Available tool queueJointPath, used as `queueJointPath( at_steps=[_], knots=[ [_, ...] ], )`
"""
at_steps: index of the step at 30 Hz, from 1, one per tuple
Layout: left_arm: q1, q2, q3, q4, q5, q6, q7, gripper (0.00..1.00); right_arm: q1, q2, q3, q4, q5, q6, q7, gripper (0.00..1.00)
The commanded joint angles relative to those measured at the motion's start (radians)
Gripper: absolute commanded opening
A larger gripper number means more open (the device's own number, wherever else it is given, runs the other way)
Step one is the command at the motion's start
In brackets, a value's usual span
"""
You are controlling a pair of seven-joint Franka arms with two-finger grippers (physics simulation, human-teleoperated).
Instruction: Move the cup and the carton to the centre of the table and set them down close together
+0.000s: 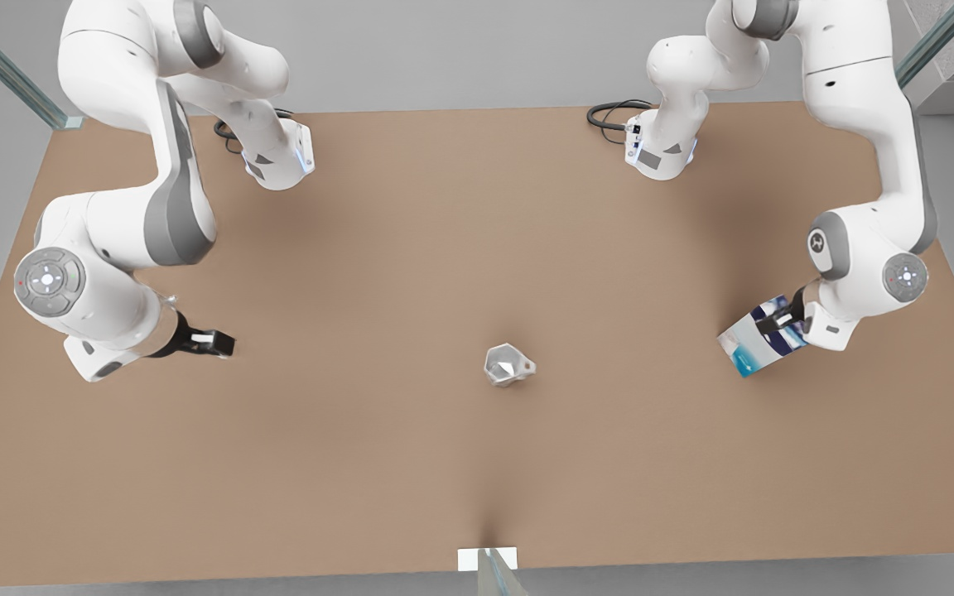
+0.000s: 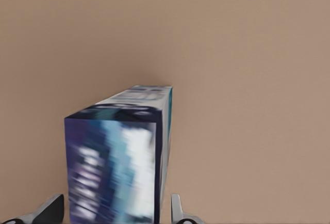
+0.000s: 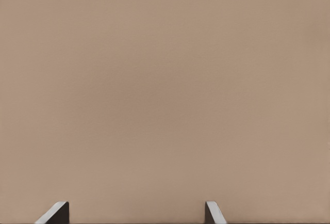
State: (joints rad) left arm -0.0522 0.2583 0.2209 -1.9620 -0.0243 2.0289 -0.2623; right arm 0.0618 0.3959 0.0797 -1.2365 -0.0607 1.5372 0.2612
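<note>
- We see the cup (image 1: 508,364) standing on the tabletop (image 1: 411,463) near its centre, handle pointing toward the front view's right, with nothing touching it.
- We find the carton (image 1: 760,340) well apart from the cup, toward the front view's right side. It is tilted, its light blue end pointing down toward the cup's side.
- We identify the left end effector (image 1: 785,319) as the one at the front view's right, since the left wrist view shows the carton (image 2: 119,157) directly ahead of its camera.
- The left end effector (image 2: 114,211) is clamped on the carton: one finger (image 2: 49,209) sits on each side, and in the front view the dark fingers grip the carton's upper end.
- In the left wrist view the carton hangs over bare tabletop (image 2: 247,69); whether its low end touches the surface, we cannot tell.
- We locate the right end effector (image 1: 214,341) at the front view's left side, low over the tabletop and well apart from the cup.
- The right end effector (image 3: 135,212) has its fingers (image 3: 55,212) spread apart, with bare tabletop (image 3: 165,90) between them.
- The right arm holds nothing and waits.
- The cup lies between the two end effectors, nearer the carton's side than the right end effector's.
</note>
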Motion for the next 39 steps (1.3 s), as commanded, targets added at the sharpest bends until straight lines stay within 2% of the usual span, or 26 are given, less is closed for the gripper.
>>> queueJointPath(
  at_steps=[1, 2, 3, 5, 9, 11, 12, 14, 15, 18, 19, 21, 26, 28, 29, 33, 39],
  knots=[
    [0.0, 0.004, 0.0, 0.0, 0.0, 0.001, 0.002, 1.0, 0.001, -0.002, 0.0, 0.0, -0.001, -0.002, 0.004, 1.0],
    [0.0, 0.006, 0.0, 0.002, 0.0, -0.001, 0.006, 0.72, -0.005, -0.003, -0.008, 0.0, -0.001, -0.003, 0.006, 1.0],
    [0.0, 0.009, 0.0, 0.002, 0.0, -0.001, 0.011, 0.53, -0.014, 0.0, -0.012, 0.003, -0.001, 0.001, 0.006, 1.0],
    [0.0, 0.009, 0.0, 0.002, -0.002, -0.001, 0.011, 0.52, -0.016, 0.004, -0.012, 0.003, -0.01, 0.009, 0.004, 1.0],
    [-0.003, 0.002, -0.003, 0.011, -0.011, -0.001, -0.08, 0.55, -0.016, 0.006, -0.012, 0.003, -0.016, 0.009, 0.003, 1.0],
    [-0.034, -0.071, -0.012, 0.032, -0.118, -0.055, -0.357, 0.62, -0.016, 0.003, -0.012, 0.005, -0.016, 0.004, 0.0, 1.0],
    [-0.119, -0.085, -0.015, 0.032, -0.121, -0.064, -0.55, 0.62, -0.017, 0.001, -0.012, 0.005, -0.016, 0.003, -0.002, 1.0],
    [-0.29, -0.114, -0.158, 0.034, -0.14, -0.095, -0.909, 0.65, -0.017, 0.0, -0.012, 0.005, -0.018, 0.001, -0.005, 1.0],
    [-0.325, -0.103, -0.27, 0.058, -0.174, -0.093, -1.09, 0.65, -0.019, 0.001, -0.012, 0.005, -0.018, 0.001, -0.007, 1.0],
    [-0.434, -0.111, -0.304, 0.06, -0.233, -0.09, -1.273, 0.65, -0.02, 0.001, -0.014, 0.003, -0.018, 0.001, -0.007, 1.0],
    [-0.436, -0.085, -0.354, 0.086, -0.272, -0.079, -1.295, 0.65, -0.022, 0.001, -0.014, 0.003, -0.018, 0.001, -0.007, 1.0],
    [-0.448, 0.012, -0.382, 0.193, -0.272, -0.059, -1.339, 0.67, -0.026, 0.003, -0.015, 0.003, -0.019, 0.001, -0.008, 1.0],
    [-0.452, 0.059, -0.394, 0.199, -0.26, -0.042, -1.333, 0.69, -0.042, 0.009, -0.015, 0.003, -0.019, 0.009, -0.008, 1.0],
    [-0.452, 0.07, -0.394, 0.199, -0.258, -0.036, -1.33, 0.78, -0.042, 0.011, -0.015, 0.003, -0.021, 0.012, -0.01, 1.0],
    [-0.452, 0.073, -0.394, 0.199, -0.258, -0.035, -1.33, 0.86, -0.042, 0.011, -0.015, 0.003, -0.021, 0.012, -0.01, 1.0],
    [-0.452, 0.078, -0.394, 0.199, -0.26, -0.012, -1.33, 0.98, -0.042, 0.012, -0.015, 0.003, -0.021, 0.012, -0.01, 1.0],
    [-0.452, 0.068, -0.383, 0.201, -0.258, -0.027, -1.33, 1.0, -0.042, 0.011, -0.014, 0.005, -0.019, 0.012, -0.01, 1.0]
  ],
)
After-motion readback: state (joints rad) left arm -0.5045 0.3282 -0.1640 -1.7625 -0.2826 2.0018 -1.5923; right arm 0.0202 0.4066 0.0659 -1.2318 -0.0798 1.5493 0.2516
